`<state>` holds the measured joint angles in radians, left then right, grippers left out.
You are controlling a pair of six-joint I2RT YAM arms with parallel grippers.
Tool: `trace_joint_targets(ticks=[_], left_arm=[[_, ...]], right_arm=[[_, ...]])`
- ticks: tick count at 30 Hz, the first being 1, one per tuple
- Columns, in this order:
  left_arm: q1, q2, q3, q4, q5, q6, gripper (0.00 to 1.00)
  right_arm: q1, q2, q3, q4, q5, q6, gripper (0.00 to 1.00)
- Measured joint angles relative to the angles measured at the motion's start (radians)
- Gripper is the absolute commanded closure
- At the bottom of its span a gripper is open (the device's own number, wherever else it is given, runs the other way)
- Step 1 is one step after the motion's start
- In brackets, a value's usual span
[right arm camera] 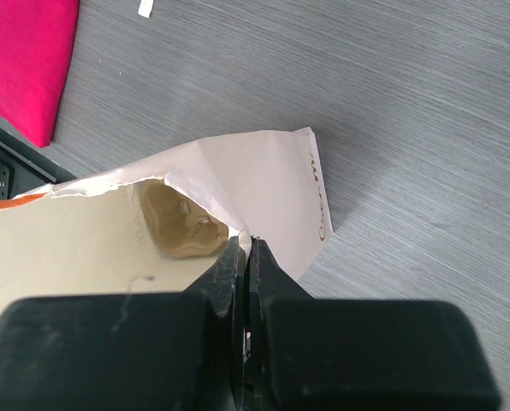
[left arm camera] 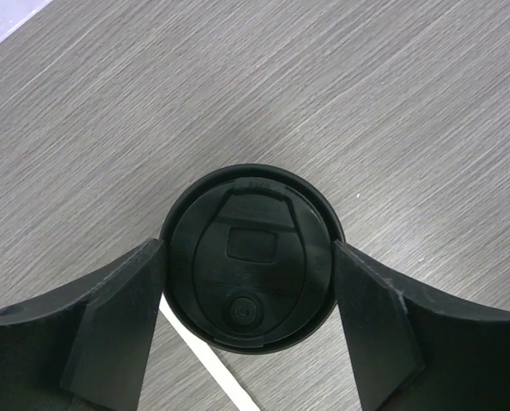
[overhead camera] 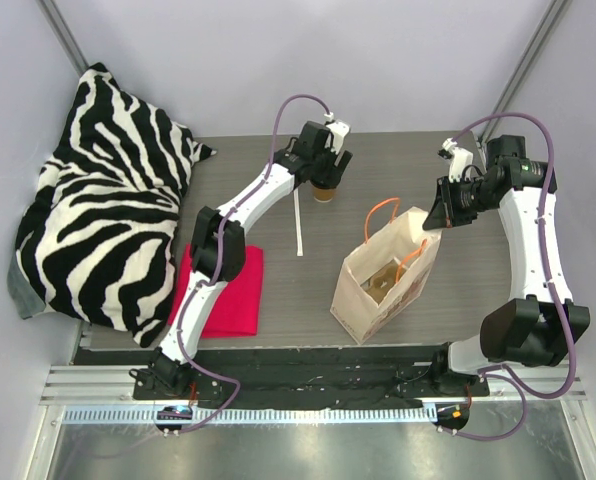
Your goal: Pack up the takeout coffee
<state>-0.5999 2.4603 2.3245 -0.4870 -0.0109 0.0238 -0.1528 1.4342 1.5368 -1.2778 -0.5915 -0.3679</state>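
While your left gripper [overhead camera: 324, 176] points down at a slant, its two fingers [left arm camera: 118, 317] clasp the takeout coffee [left arm camera: 248, 261] at its black lid, one on each side. The cup is upright, at the far middle of the table [overhead camera: 408, 170]. The paper bag [overhead camera: 383, 285] stands to its right, nearer the arm bases, mouth up. Your right gripper [right arm camera: 246, 250] is pressed together, pinching the bag's rim.
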Motion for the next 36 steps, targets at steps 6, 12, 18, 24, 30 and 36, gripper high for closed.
trace_joint_targets(ticks=[6,12,18,24,30,36], left_arm=[[0.000,0.000,0.000,-0.002,0.003,0.003,0.25],[0.000,-0.002,0.000,-0.006,0.012,0.007,0.43],[0.000,-0.081,-0.080,-0.042,0.056,0.010,0.54],[0.000,-0.359,-0.316,-0.069,0.153,0.034,0.55],[0.000,-0.796,-0.706,-0.068,0.303,0.086,0.52],[-0.002,-1.101,-1.105,0.001,0.429,0.098,0.49]], right_arm=[[0.000,0.000,0.000,0.000,-0.003,0.000,0.99],[0.000,0.003,0.001,0.000,-0.006,0.000,0.99],[0.000,0.006,0.002,0.003,-0.015,0.000,0.99],[0.000,0.026,0.024,0.002,-0.031,-0.023,0.99],[0.034,0.055,0.053,0.000,-0.040,-0.046,0.99],[0.094,0.065,0.060,0.016,-0.048,-0.044,0.99]])
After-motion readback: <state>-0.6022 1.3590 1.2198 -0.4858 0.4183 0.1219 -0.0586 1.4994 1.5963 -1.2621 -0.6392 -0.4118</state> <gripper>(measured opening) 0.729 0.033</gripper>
